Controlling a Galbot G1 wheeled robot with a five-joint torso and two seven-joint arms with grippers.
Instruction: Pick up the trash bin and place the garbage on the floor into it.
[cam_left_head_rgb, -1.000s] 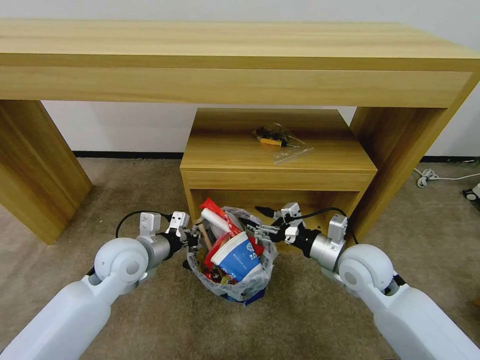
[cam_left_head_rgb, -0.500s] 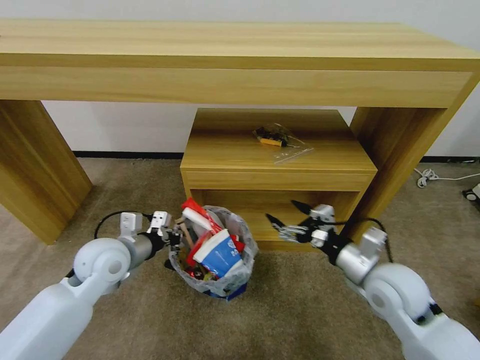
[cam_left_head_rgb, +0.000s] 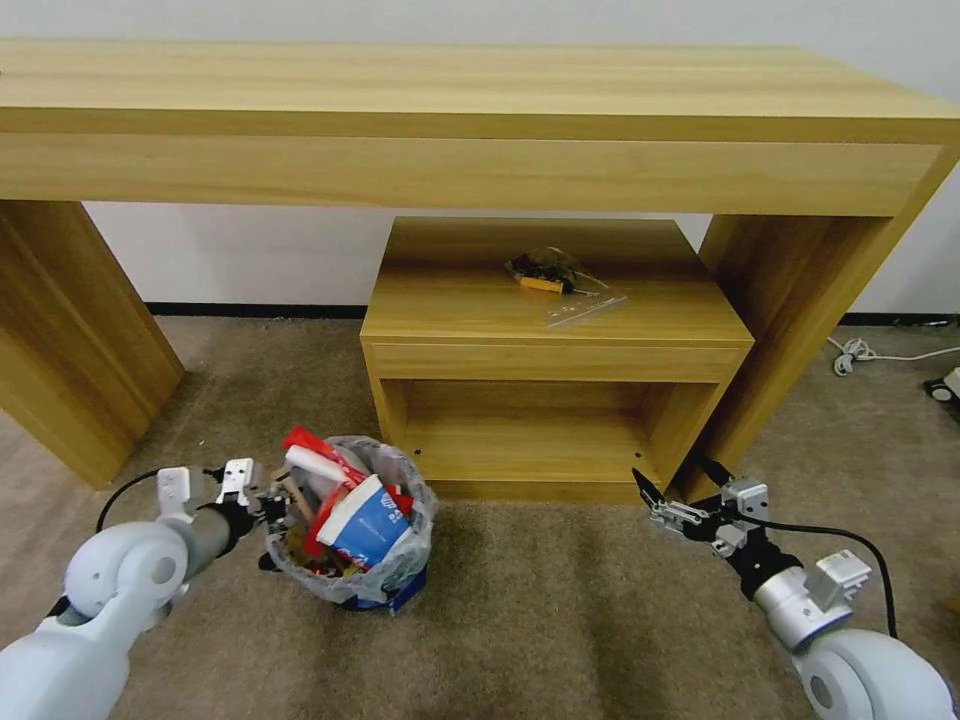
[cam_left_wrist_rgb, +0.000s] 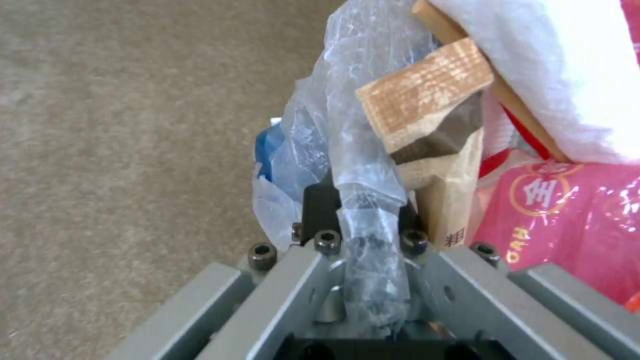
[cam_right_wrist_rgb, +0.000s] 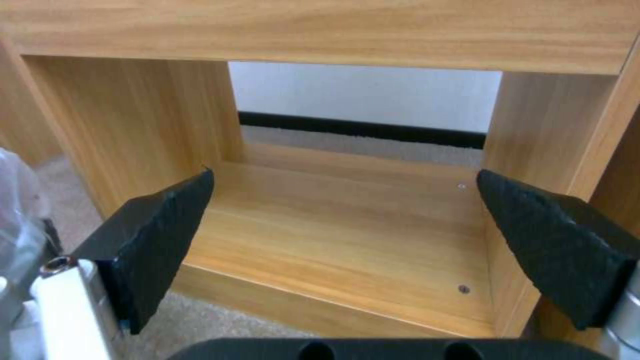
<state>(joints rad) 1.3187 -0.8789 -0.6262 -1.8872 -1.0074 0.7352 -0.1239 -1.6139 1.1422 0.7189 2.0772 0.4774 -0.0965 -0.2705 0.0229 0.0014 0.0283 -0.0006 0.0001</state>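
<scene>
Trash bin (cam_left_head_rgb: 350, 545), crammed with garbage (cam_left_head_rgb: 345, 505), sits on the floor (cam_left_head_rgb: 560, 620) before the low shelf (cam_left_head_rgb: 550, 330); left gripper (cam_left_head_rgb: 268, 508) pinches its lined rim. Right gripper (cam_left_head_rgb: 680, 490) hangs spread, empty. Filling looks finished; setting down likely follows. Pink wrapper (cam_left_wrist_rgb: 560, 220) bears unreadable Chinese characters.

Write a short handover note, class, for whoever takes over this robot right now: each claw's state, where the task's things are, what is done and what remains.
Left claw: shut on the trash bin, pinching its bagged rim; the bin stands on the beige carpet left of the low wooden shelf unit.
Right claw: open, empty, low by the shelf unit's right front corner.
Done: the garbage is heaped in the bin, a blue paper cup and red wrappers on top.
Left: no loose litter shows on the carpet in the head view; check outside it.
</scene>
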